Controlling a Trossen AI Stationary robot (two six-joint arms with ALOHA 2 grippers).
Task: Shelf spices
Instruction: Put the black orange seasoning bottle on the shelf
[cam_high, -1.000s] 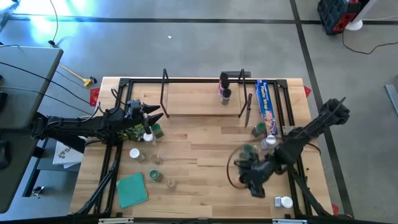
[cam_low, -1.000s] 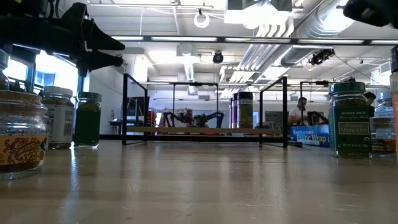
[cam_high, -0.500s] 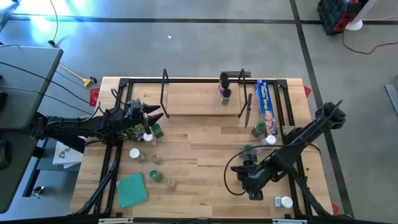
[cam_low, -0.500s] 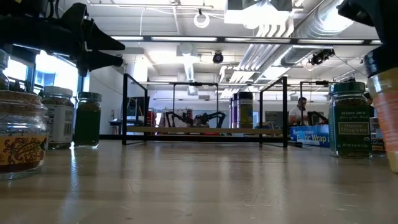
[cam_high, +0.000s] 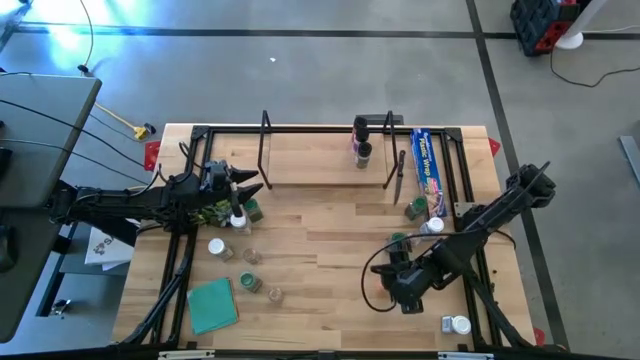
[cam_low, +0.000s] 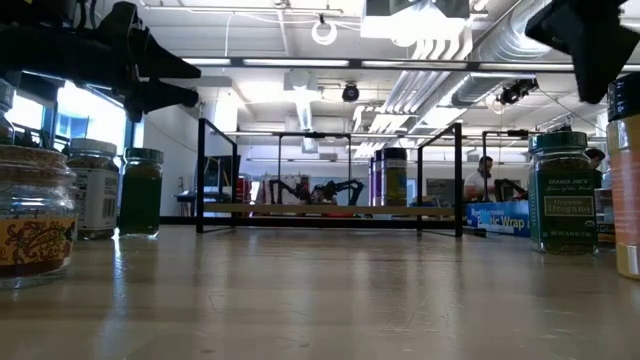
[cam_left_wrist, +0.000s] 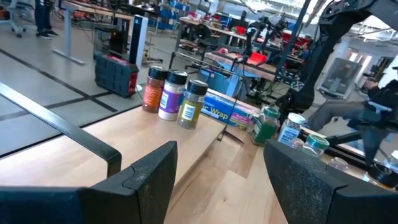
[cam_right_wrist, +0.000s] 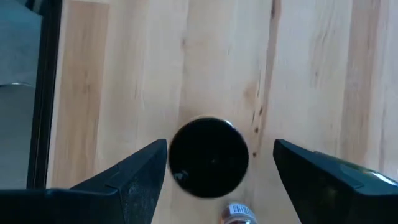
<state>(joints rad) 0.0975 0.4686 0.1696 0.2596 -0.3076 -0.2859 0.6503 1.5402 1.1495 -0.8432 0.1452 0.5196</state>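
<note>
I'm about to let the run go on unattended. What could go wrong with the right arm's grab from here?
1. The right gripper is open above a black-lidded jar; the lid sits nearer one finger, so closing may shove or tip it.
2. Other jars stand close beside that arm in the high view; it could knock them when lifting.
3. Three jars already crowd one end of the shelf, so placing there might bump them.

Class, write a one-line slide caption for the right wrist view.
Right gripper pointing straight down, open fingers either side of a black-lidded spice jar standing on the wooden table.
</note>
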